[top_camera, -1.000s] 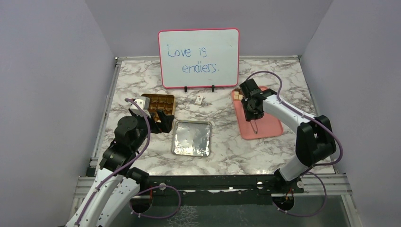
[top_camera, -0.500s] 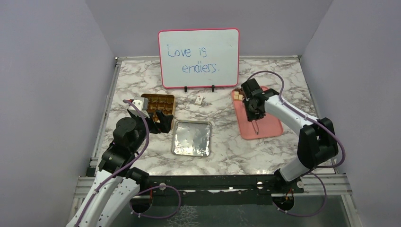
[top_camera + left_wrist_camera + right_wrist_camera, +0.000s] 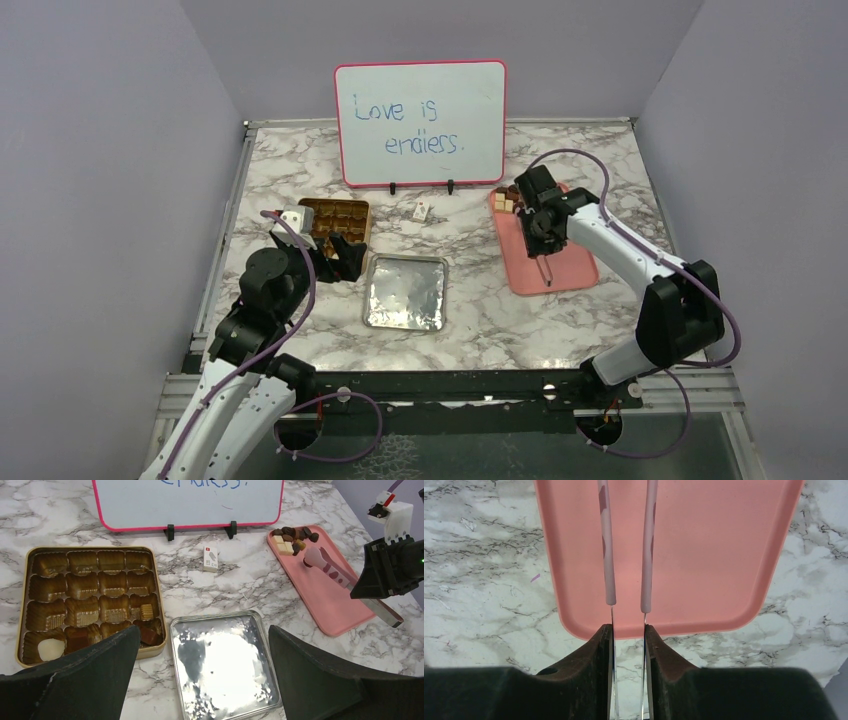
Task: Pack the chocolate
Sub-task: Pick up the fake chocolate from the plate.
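The chocolate (image 3: 292, 534) lies mostly in a small heap of dark, lighter brown and cream pieces at the far left corner of the pink tray (image 3: 334, 611), on the right side of the marble tabletop (image 3: 470, 335). A few pieces already sit in the gold tin (image 3: 26, 600) on the left: a round cream one (image 3: 50, 649) in the near left cell, and a light square (image 3: 146, 612) and a dark piece (image 3: 148, 634) in the two near cells of the right column. The right fingers (image 3: 599, 655) are closed on the thin metal shanks of the tongs (image 3: 327, 569), which reach along the tray with their pink-sleeved arms a little apart. The tips rest just beside the heap, but whether they touch a piece cannot be told. The left fingers (image 3: 95, 670) are spread wide and hold nothing, hovering over the tabletop at the near right corner of the tin. Between tin and tray lies a shiny silver lid (image 3: 222, 665), flat on the tabletop and just beside the tin's near right corner. Farther back, a small white card (image 3: 211, 559) stands in the gap between tin and tray, just in front of the whiteboard (image 3: 420, 125). The board has a pink rim and stands upright on two black feet at the far edge, with blue handwriting on it.
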`<state>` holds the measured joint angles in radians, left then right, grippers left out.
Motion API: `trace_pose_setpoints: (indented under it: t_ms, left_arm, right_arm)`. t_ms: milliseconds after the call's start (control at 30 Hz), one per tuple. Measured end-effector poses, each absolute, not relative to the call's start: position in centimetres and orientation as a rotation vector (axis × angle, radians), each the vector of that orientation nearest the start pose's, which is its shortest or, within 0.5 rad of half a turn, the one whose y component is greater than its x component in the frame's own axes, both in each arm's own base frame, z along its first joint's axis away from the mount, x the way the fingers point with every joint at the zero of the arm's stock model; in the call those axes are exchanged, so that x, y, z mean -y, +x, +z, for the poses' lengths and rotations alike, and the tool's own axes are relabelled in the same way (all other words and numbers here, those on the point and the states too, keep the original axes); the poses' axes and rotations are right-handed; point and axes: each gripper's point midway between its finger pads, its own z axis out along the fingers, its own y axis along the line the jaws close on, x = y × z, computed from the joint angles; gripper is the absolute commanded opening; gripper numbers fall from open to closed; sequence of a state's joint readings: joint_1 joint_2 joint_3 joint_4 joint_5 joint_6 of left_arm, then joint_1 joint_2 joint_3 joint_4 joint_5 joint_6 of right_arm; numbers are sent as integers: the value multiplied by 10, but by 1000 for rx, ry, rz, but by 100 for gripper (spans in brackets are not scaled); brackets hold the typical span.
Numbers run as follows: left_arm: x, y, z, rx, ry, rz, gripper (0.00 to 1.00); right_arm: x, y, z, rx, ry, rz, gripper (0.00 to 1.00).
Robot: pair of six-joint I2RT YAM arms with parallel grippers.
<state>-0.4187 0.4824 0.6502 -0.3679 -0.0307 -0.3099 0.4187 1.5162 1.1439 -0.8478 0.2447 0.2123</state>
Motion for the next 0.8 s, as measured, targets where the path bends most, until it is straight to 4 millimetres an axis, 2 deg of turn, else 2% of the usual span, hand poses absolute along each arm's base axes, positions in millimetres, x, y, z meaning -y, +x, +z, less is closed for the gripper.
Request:
trace_pose_setpoints:
  t_ms: [300, 433, 633, 800]
  left_arm:
    - [110, 230, 248, -1796, 71, -497, 99]
    - [107, 230, 250, -1787, 56, -492, 99]
    - [101, 225, 261, -1763, -5, -502, 99]
    - [95, 217, 301, -1681, -52, -532, 99]
  right_arm:
    - [-99, 288, 116, -2690, -226, -88, 30]
    - [-109, 287, 128, -2655, -245, -37, 30]
    - [-146, 279, 144, -2602, -348, 57, 29]
    - [-189, 272, 162, -2541, -448, 145, 29]
